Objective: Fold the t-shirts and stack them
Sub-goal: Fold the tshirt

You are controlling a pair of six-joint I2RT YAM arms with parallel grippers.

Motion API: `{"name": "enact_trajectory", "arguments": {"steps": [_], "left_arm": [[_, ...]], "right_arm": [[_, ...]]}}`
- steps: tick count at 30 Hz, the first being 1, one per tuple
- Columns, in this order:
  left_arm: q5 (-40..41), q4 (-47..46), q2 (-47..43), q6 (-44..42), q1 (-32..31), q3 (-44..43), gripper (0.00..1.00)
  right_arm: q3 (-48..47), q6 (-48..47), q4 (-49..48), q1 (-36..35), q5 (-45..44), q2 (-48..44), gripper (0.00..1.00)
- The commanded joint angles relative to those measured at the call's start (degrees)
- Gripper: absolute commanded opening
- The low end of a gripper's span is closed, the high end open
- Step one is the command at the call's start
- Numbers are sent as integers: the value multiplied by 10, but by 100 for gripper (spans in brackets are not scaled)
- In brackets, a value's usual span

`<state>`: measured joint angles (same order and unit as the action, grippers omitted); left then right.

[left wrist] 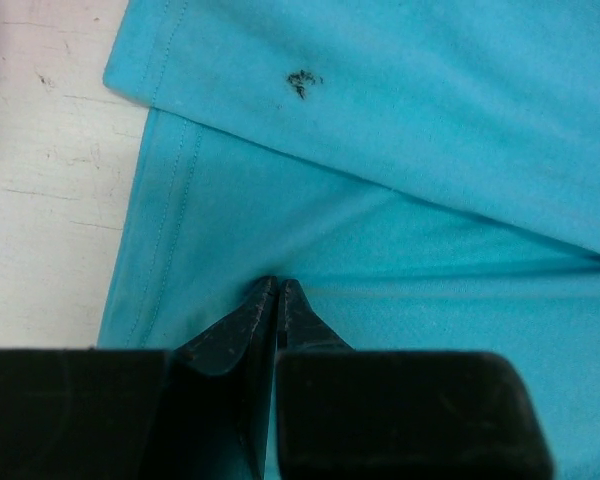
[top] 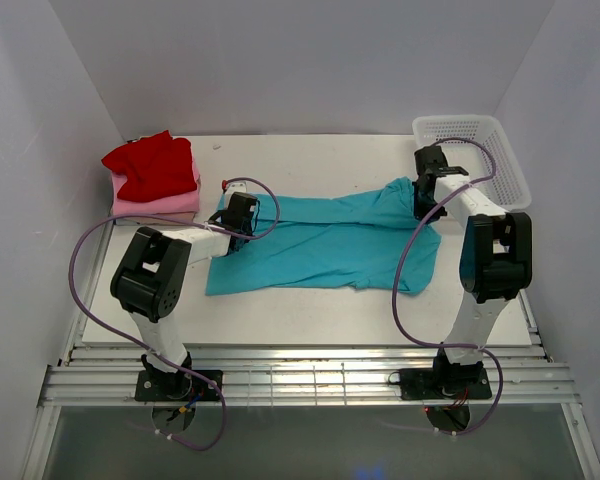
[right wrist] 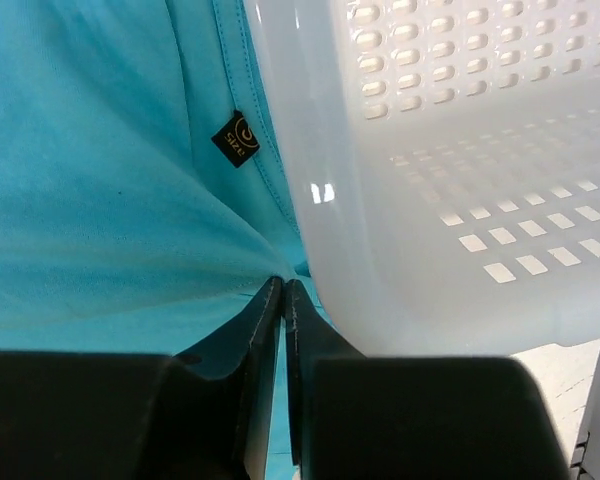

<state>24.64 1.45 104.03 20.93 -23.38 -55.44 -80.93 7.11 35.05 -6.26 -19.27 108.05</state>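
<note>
Left jaws pinched tight and right jaws starting to open on the teal shirt, spread across the desk. Right jaws sit squeezed against the white basket wall. Red shirt lies on pink shirt, far-left corner.

We see a white table boxed in by plain white walls at the back and on both sides. In the left wrist view its top looks scuffed and marked. Silver metal rails run along the near edge. Below them lies a grey surface, perhaps the floor. The light is soft and even.
</note>
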Motion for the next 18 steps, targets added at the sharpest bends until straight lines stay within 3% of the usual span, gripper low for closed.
{"name": "enact_trajectory", "arguments": {"steps": [1, 2, 8, 10, 12, 13, 18], "left_arm": [[10, 59, -4, -4, 4, 23, 16], [8, 59, -4, -4, 4, 22, 16], [8, 60, -1, -5, 4, 21, 16], [8, 61, 0, -5, 4, 20, 16], [7, 62, -4, -5, 4, 21, 16], [6, 62, -5, -4, 4, 21, 16], [0, 64, -17, -1, 4, 16, 16]], "right_arm": [[-31, -2, 7, 7, -27, 4, 11], [-30, -3, -4, 7, -22, 5, 23], [46, -32, -113, -9, 83, -82, 42], [60, -32, -126, -12, 121, -110, 45], [67, -34, -130, -16, 161, -125, 44], [70, -35, -134, -22, 210, -126, 41], [65, -38, -133, -42, 280, -94, 22]]}}
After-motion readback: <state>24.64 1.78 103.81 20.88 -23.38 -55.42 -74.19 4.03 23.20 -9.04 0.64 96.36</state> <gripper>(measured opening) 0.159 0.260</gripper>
